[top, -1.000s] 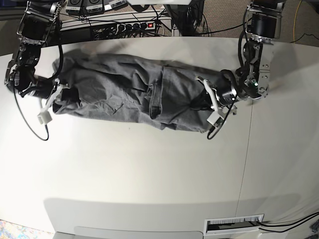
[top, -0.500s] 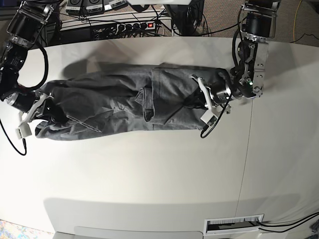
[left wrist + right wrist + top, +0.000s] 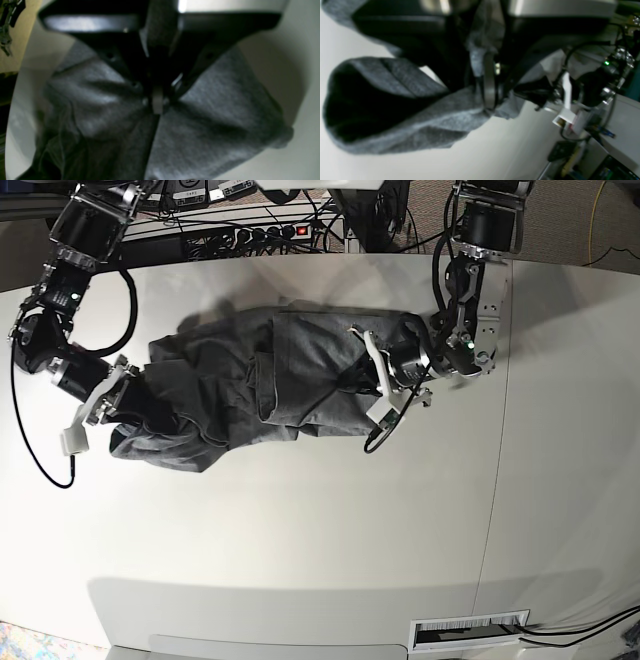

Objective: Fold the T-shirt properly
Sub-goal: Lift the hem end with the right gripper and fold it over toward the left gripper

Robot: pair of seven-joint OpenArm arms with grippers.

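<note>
T-shirt [image 3: 250,395] bunched, sleeves hidden; left gripper [image 3: 372,380] and right gripper [image 3: 118,395] clamp its ends.

Grey T-shirt [image 3: 250,390], bunched lengthwise, rumpled

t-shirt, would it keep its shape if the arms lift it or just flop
Probably flop: the T-shirt sags in soft creases between the left gripper and right gripper. It likely bunches rather than slides when pushed, and looks light.

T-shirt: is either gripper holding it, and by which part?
Both. The left gripper is shut on a fold at one end of the T-shirt; the right gripper pinches bunched fabric at the opposite end. Which garment parts cannot be told.
</note>
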